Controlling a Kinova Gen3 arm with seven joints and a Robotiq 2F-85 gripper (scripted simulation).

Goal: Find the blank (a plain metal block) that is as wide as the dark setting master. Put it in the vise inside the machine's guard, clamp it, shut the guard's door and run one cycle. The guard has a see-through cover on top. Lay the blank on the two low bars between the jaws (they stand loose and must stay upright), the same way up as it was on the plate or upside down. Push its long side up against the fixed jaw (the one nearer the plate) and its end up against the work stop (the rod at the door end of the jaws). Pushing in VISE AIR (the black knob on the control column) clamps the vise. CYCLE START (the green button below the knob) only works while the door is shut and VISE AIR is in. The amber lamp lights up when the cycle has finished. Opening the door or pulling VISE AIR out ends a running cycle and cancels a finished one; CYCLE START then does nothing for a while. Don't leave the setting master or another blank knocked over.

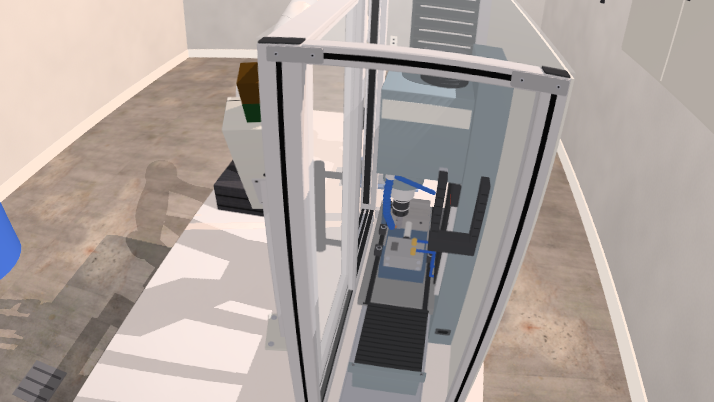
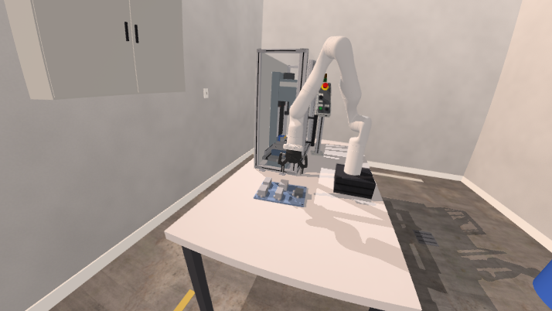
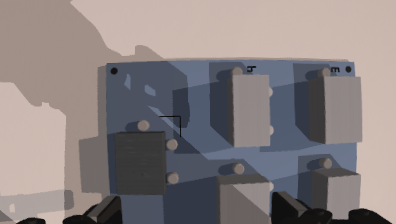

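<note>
In the wrist view the blue plate lies below me. The dark setting master stands at its left. Plain grey blanks stand at the upper middle, upper right, lower middle and lower right. My gripper is open and empty; only its black fingertips show at the bottom edge. In the exterior view the gripper hangs a little above the far edge of the plate. The vise sits inside the guard.
The guard stands at the back of the table, behind the plate. The control column with a red button on top is to its right. The arm's black base stands right of the plate. A door handle is on the guard's side.
</note>
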